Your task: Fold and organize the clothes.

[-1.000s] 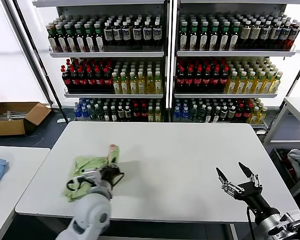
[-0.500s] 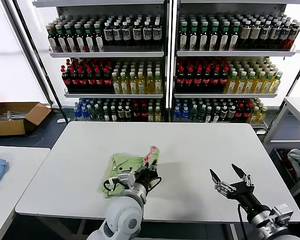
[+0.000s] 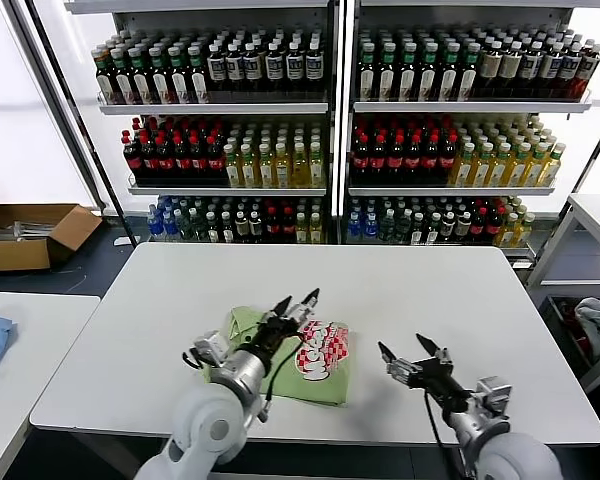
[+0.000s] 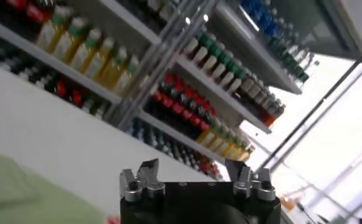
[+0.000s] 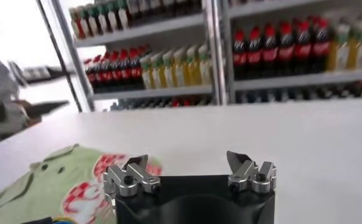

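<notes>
Lying on white counter (image 3: 430, 290): folded green shirt (image 3: 315, 360), print up; left tool (image 3: 296, 303) above it, fingers apart; right tool (image 3: 408, 355) beside it, fingers apart.

Left gripper (image 3: 296, 299): black pointed fingers, silver screwed knuckles, black cable, rounded grey arm. Right gripper (image 3: 407, 348): black pointed fingers, silver knuckles, grey wrist housing.

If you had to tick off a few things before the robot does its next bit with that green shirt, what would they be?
1. Shirt lying on the white table, print up: ok.
2. Left gripper open, above the shirt, holding nothing: ok.
3. Right gripper open, empty, beside the shirt: ok.
4. Shirt clear of the table's front edge: ok.
5. Shirt lying flat and smooth: cannot tell, the left arm hides part.
</notes>
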Controlling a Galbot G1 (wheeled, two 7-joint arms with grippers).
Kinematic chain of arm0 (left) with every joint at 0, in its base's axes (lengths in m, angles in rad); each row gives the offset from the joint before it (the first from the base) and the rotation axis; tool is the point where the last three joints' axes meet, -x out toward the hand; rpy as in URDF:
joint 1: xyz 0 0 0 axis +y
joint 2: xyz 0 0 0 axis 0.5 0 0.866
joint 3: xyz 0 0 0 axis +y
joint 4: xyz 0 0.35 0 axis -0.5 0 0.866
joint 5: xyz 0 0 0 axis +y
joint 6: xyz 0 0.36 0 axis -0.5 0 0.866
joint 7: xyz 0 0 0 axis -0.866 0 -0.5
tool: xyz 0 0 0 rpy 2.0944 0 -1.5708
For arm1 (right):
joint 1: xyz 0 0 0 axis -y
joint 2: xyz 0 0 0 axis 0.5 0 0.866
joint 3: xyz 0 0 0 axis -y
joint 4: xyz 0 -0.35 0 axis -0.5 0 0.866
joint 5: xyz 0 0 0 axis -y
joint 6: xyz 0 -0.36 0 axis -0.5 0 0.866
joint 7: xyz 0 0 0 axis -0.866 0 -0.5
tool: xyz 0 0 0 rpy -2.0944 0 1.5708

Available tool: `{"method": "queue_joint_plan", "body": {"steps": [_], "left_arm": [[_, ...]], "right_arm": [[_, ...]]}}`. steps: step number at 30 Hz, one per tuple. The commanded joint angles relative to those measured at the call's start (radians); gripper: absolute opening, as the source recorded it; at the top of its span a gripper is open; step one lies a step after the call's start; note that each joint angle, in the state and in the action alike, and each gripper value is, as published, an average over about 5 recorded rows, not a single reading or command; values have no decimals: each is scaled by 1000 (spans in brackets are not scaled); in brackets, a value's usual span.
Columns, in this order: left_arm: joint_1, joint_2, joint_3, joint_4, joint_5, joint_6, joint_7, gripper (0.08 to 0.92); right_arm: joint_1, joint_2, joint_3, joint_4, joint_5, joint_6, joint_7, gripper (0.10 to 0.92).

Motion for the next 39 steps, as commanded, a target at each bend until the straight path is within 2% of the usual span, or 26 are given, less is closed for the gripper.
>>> {"method": "queue_joint_plan", "body": {"steps": [1, 5, 11, 15, 22, 34, 36, 39], "left_arm": [[121, 120, -261, -97, 86, -74, 144, 754], [164, 101, -286, -138, 99, -61, 196, 816], [202, 73, -297, -179, 121, -41, 238, 823], [228, 67, -325, -195, 135, -22, 275, 823], [222, 69, -382, -190, 129, -6, 260, 823], [204, 60, -406, -148, 141, 1, 227, 823], [203, 55, -400, -145, 149, 1, 227, 823], [202, 45, -389, -139, 162, 1, 227, 823]], "right_arm": [[258, -1, -424, -192, 58, -137, 85, 823], [350, 12, -514, -240, 73, -160, 55, 823], [433, 24, -555, -263, 95, -157, 72, 793], [420, 7, -520, -265, 85, -147, 61, 689], [311, -103, -368, -232, -11, -83, -40, 481], [176, -369, -126, -248, 67, 18, -80, 152], [164, -378, -117, -248, 56, 46, -85, 136], [151, -352, -110, -226, 8, 84, -77, 173]]}}
